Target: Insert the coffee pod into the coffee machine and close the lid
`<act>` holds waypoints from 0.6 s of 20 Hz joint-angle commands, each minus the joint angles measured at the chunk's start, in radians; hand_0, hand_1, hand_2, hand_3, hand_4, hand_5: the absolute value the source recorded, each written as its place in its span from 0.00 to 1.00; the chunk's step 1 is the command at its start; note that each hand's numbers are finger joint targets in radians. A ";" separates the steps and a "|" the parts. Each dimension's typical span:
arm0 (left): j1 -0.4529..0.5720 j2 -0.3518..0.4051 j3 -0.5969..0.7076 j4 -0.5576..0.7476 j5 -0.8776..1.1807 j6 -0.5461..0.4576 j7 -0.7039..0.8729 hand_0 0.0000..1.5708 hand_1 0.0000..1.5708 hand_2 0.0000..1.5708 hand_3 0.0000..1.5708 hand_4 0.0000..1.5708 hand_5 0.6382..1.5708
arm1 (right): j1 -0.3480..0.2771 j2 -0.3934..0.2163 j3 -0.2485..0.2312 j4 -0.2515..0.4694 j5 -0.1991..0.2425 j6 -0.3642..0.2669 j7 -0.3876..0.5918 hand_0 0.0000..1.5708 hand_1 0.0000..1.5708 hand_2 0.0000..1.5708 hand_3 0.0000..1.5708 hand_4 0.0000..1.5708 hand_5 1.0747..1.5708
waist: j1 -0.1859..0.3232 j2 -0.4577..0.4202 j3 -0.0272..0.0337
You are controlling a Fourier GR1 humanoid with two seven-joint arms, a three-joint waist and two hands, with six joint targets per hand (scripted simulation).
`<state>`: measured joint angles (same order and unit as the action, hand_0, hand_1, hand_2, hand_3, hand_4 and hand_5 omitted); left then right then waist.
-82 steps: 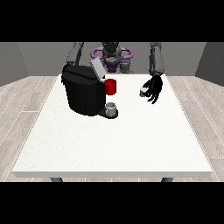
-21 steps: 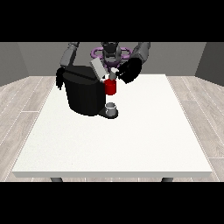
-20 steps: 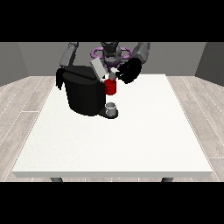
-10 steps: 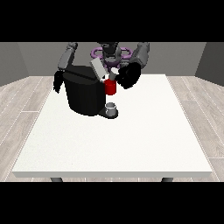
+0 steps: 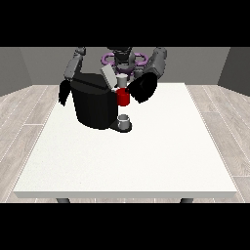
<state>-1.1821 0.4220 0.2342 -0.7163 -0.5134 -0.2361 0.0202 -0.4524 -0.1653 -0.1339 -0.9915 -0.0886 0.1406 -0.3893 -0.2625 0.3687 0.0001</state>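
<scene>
The black coffee machine (image 5: pixel 95 105) stands at the table's back left with its grey lid (image 5: pixel 107 76) tilted up and open. A red pod holder (image 5: pixel 123 97) juts from its front. The small white coffee pod (image 5: pixel 122 80) is just above that holder, at the fingertips of the hand at the view's right (image 5: pixel 142 89), whose fingers curl towards it. The hand at the view's left (image 5: pixel 64 92) hangs beside the machine's far left side with its fingers relaxed and pointing down, holding nothing.
A small grey cup (image 5: pixel 125 121) stands on the machine's drip base, under the red holder. The white table (image 5: pixel 146 156) stretches wide towards the camera and to the right. A purple ring-shaped thing (image 5: pixel 139 57) shows behind the robot.
The hand at the view's right has come from the table's right side up to the machine and sunk towards the red holder with the pod. The other hand has lowered slightly beside the machine.
</scene>
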 commanded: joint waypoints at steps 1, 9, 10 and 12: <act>-0.047 -0.016 -0.007 -0.007 -0.020 0.066 0.009 0.89 0.89 0.91 0.88 0.38 1.00 | -0.057 -0.024 -0.019 0.033 -0.001 0.003 -0.009 0.00 0.00 0.00 0.00 0.18 1.00 | -0.008 0.054 0.0006; 0.070 -0.140 0.015 -0.064 0.080 0.032 -0.083 0.00 0.00 0.00 0.00 0.00 1.00 | 0.011 -0.013 -0.064 0.122 -0.036 0.015 -0.061 0.00 0.00 0.00 0.00 0.20 1.00 | 0.088 -0.034 0.0004; 0.076 -0.132 0.011 -0.060 0.083 0.016 -0.102 0.00 0.00 0.00 0.00 0.00 1.00 | 0.015 -0.021 -0.056 0.114 -0.034 0.029 -0.056 0.00 0.00 0.00 0.00 0.14 1.00 | 0.081 -0.053 0.0002; 0.176 -0.181 -0.010 -0.070 0.084 0.027 -0.148 0.00 0.00 0.00 0.00 0.00 1.00 | 0.072 -0.032 -0.065 0.128 -0.043 0.055 -0.081 0.00 0.00 0.00 0.00 0.13 1.00 | 0.109 -0.106 0.0001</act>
<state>-1.1012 0.3204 0.2394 -0.7708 -0.4557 -0.2144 -0.0665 -0.4275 -0.1838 -0.1806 -0.8958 -0.1182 0.1743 -0.4498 -0.1931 0.3163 -0.0001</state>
